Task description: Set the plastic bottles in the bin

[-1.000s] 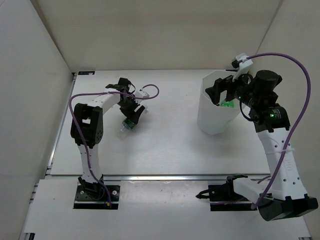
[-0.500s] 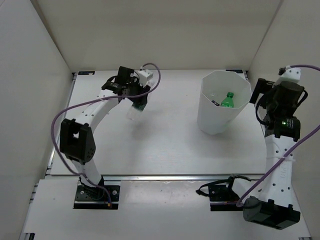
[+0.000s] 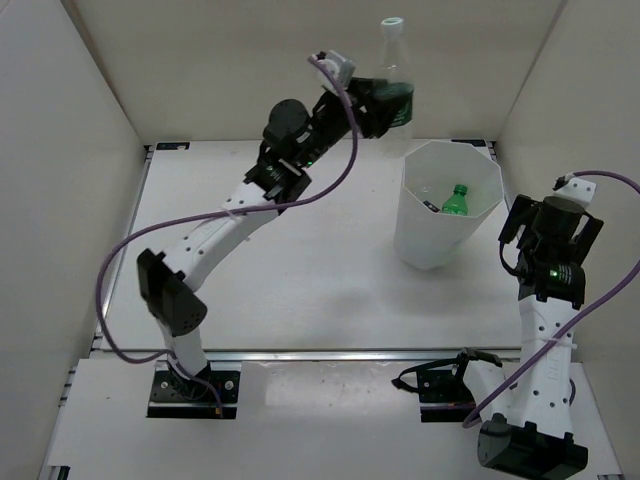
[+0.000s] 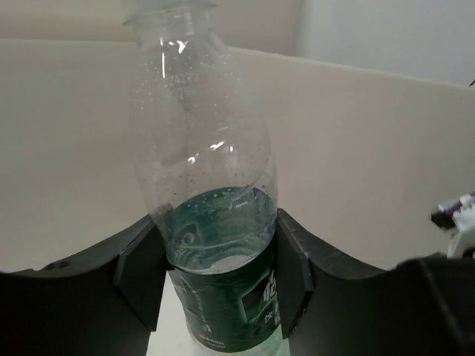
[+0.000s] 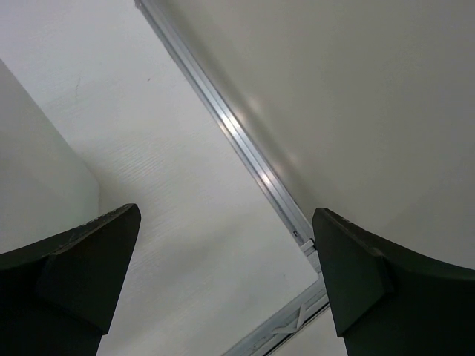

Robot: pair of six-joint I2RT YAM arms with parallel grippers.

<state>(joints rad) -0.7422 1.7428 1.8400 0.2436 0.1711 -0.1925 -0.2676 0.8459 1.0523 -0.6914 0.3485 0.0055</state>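
Observation:
My left gripper (image 3: 392,103) is shut on a clear plastic bottle with a green label (image 3: 393,60), held upright high above the table, just behind and left of the white faceted bin (image 3: 432,250). In the left wrist view the bottle (image 4: 204,170) stands between my black fingers (image 4: 141,271), gripped at the label. An all-green bottle (image 3: 455,199) lies inside the bin, with another bottle partly visible beside it. My right gripper (image 3: 548,215) is open and empty to the right of the bin; its wrist view shows just table, metal rail and wall between the fingers (image 5: 349,267).
White enclosure walls stand at the back (image 3: 300,70) and both sides. A metal rail (image 5: 245,141) runs along the table's edge in the right wrist view. Purple cables loop off both arms.
My left arm has lifted the green-label bottle off the table and swung it up and right toward the bin. My right gripper has dropped back, away from the bin, to its right.

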